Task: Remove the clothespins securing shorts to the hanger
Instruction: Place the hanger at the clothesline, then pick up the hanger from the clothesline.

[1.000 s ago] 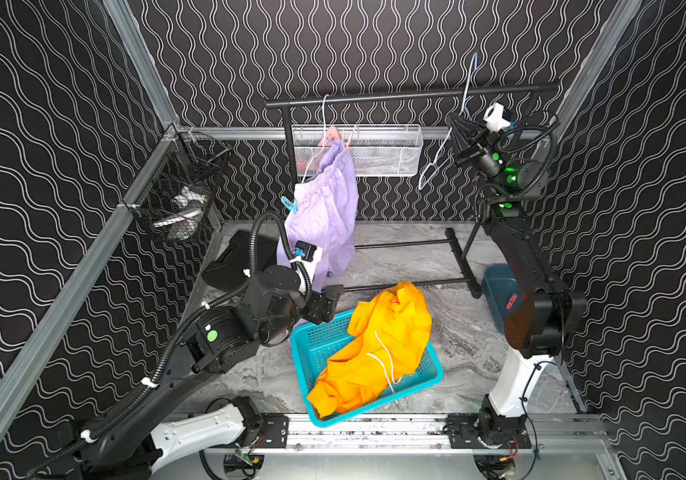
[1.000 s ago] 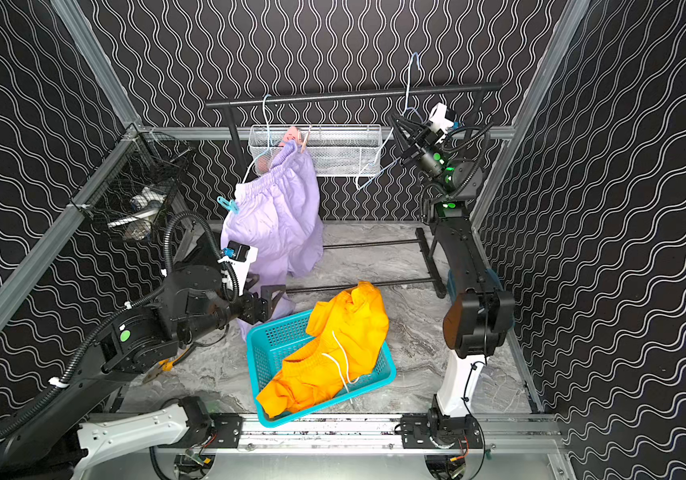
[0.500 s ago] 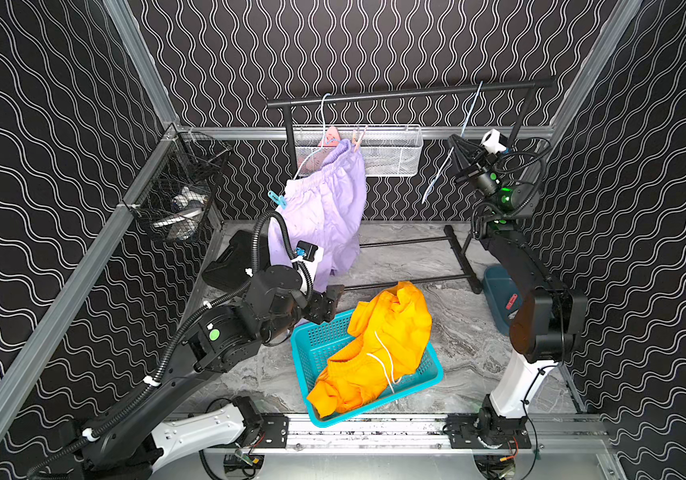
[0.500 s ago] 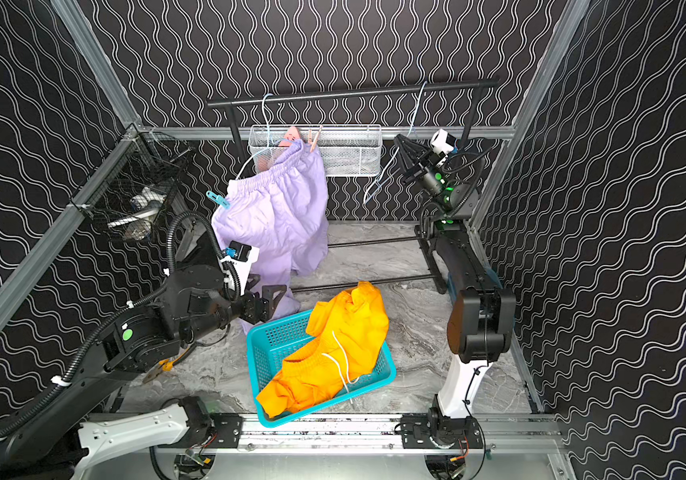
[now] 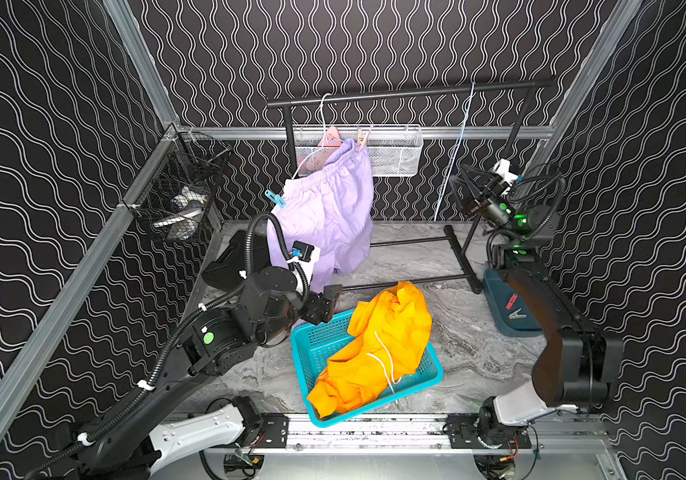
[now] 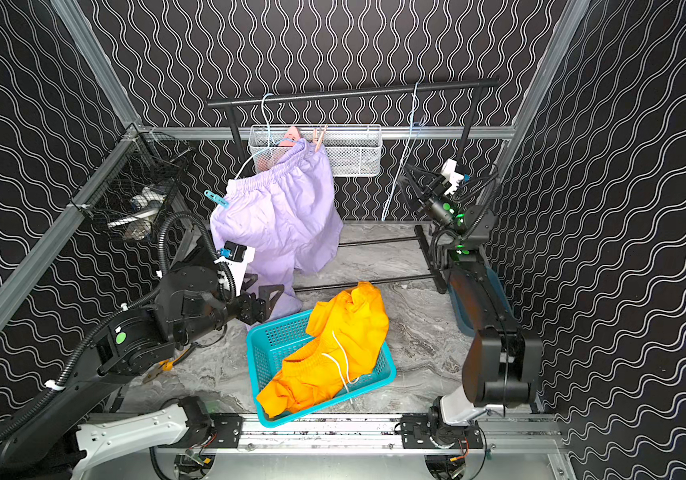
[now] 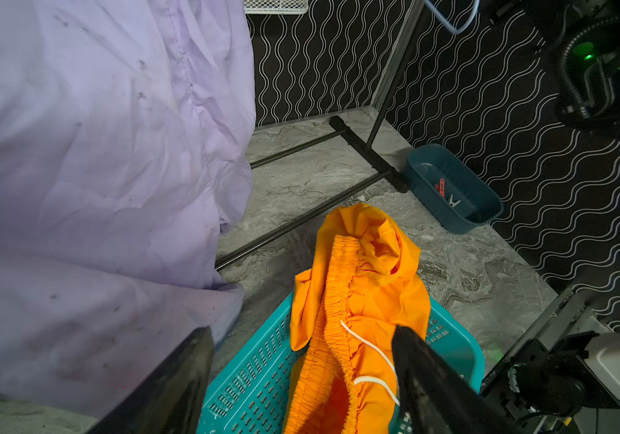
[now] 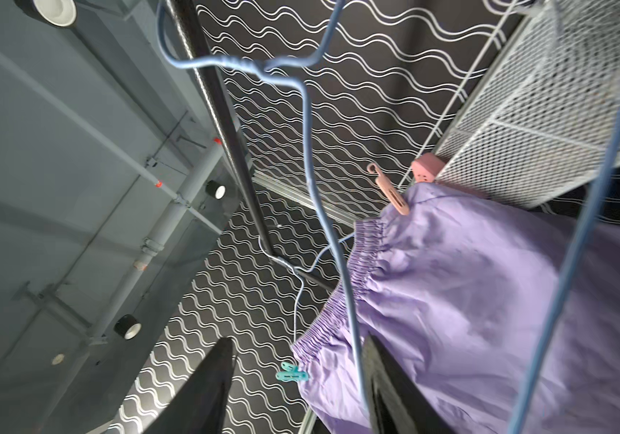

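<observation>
Lilac shorts (image 5: 329,208) (image 6: 279,208) hang from a blue wire hanger (image 5: 324,112) on the black rail. A light blue clothespin (image 5: 275,198) (image 8: 292,375) grips the low end of the waistband, and a pinkish clothespin (image 5: 362,139) (image 8: 391,193) the high end. Orange shorts (image 5: 383,345) (image 7: 361,285) lie in the teal basket (image 5: 312,345). My left gripper (image 5: 329,301) (image 7: 301,332) stands open over the basket's edge, beside the lilac leg. At the right, my right gripper (image 5: 460,178) (image 8: 297,340) is open; the wire of an empty blue hanger (image 5: 453,166) (image 8: 353,330) runs just inside one finger.
A dark blue bin (image 5: 499,286) (image 7: 489,210) on the floor at the right holds a red clothespin (image 7: 440,187) and a whitish one (image 7: 453,203). A white mesh basket (image 5: 391,153) hangs behind the rail, a black wire basket (image 5: 179,195) on the left wall. Rack foot bars (image 5: 408,241) cross the floor.
My right gripper has come down from near the rail and opened. The empty hanger now hangs straight. The lilac shorts have swung round to face more broadly. The left arm has stayed put.
</observation>
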`<act>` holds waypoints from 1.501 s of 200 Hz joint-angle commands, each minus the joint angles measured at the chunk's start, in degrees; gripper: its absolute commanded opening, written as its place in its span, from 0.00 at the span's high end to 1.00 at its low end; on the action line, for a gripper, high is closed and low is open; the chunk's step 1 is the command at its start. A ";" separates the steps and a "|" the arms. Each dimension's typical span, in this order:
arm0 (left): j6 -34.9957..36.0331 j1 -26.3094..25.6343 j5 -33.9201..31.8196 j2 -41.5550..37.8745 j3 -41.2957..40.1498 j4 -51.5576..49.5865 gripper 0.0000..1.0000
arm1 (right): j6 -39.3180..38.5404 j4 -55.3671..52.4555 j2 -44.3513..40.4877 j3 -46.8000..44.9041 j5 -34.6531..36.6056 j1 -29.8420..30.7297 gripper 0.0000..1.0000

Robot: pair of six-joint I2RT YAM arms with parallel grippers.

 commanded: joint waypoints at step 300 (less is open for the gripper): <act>-9.02 0.02 -3.36 -16.38 -10.81 -4.17 0.22 | -47.00 -72.97 34.20 77.02 33.89 40.72 0.41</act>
